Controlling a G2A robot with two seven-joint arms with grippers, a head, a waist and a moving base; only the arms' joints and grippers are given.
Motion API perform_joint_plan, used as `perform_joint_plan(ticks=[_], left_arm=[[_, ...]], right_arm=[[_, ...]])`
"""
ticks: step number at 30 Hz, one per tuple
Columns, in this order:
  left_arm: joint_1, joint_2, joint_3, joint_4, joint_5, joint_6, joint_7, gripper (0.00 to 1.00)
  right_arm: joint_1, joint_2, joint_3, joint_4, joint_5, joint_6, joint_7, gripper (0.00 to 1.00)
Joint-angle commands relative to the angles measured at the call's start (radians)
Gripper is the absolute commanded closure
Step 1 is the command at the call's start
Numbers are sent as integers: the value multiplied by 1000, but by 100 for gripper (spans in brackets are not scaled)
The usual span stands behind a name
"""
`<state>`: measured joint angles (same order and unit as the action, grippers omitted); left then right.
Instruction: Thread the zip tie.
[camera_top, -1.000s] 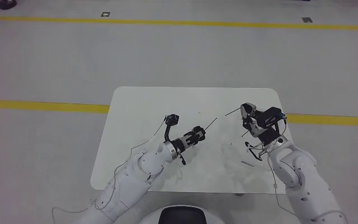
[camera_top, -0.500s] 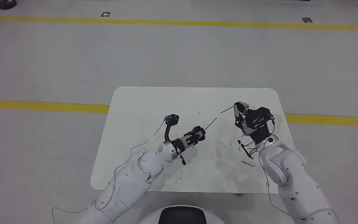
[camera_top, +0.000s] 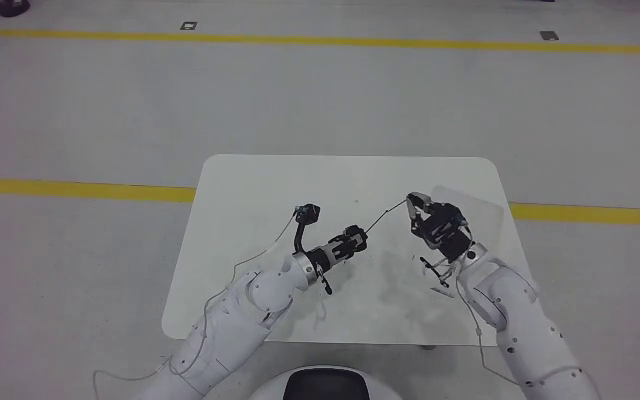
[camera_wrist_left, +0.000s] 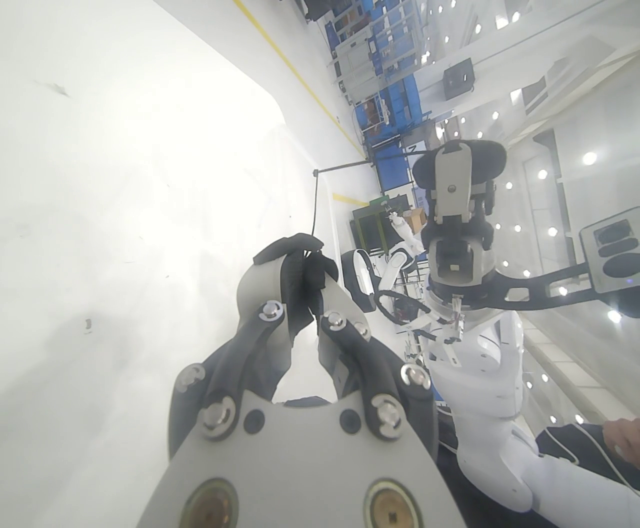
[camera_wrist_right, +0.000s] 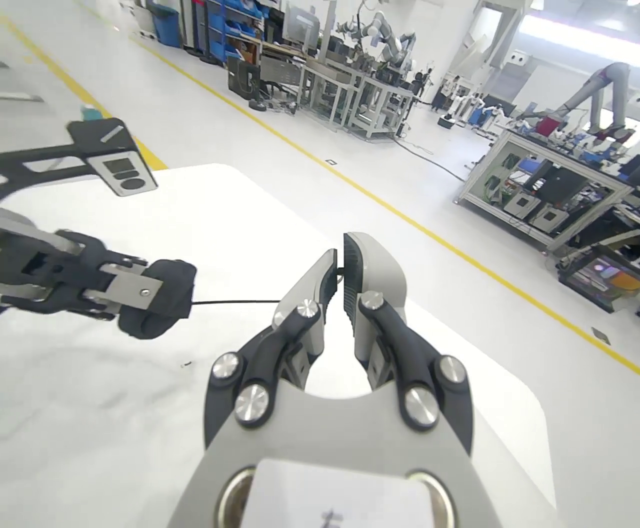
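Note:
A thin black zip tie (camera_top: 388, 214) spans the gap between my two grippers above the white table (camera_top: 260, 200). My left gripper (camera_top: 360, 234) is shut on one end; in the left wrist view the zip tie (camera_wrist_left: 314, 205) rises from its fingertips (camera_wrist_left: 295, 250) to a small knob, bends there and runs on towards my right gripper (camera_wrist_left: 452, 150). My right gripper (camera_wrist_right: 341, 255) is shut on the other end. In the right wrist view the zip tie (camera_wrist_right: 235, 301) runs straight from my left gripper (camera_wrist_right: 165, 300) to the right fingers (camera_wrist_right: 320, 280). Both grippers hover over the table's right middle.
The table's far edge and rounded right corner (camera_top: 490, 165) lie just beyond the right gripper. Bare tabletop spreads to the left (camera_top: 240, 230). A yellow floor line (camera_top: 100, 189) passes behind the table. Benches and racks (camera_wrist_right: 360, 100) stand far off.
My right gripper has moved left, towards the left gripper, and its piece of tie now meets the left one's strand. The left arm has stayed still.

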<state>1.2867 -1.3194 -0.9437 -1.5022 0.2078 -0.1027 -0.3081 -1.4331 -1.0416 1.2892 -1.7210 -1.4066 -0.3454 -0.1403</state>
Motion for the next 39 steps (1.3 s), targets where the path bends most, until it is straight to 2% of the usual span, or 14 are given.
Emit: perform_joint_plan(ticks=[1, 9, 16, 22, 30, 39], left_arm=[[1, -1, 4, 1, 0, 6, 13, 100], [-2, -5, 22, 19, -10, 29, 50, 100], [4, -6, 35, 32, -3, 27, 67, 100], [8, -5, 41, 35, 4, 20, 65, 100], [13, -3, 47, 27, 14, -5, 78, 100], [11, -1, 39, 8, -3, 4, 88, 100]], right_arm=[[-7, 7, 1, -2, 5, 5, -23, 100], [-10, 40, -8, 6, 45, 5, -58, 100], [0, 55, -21, 17, 61, 5, -69, 100], [25, 55, -46, 35, 48, 5, -63, 100], [72, 39, -75, 84, 62, 17, -39, 100], [62, 35, -61, 83, 53, 5, -52, 100]])
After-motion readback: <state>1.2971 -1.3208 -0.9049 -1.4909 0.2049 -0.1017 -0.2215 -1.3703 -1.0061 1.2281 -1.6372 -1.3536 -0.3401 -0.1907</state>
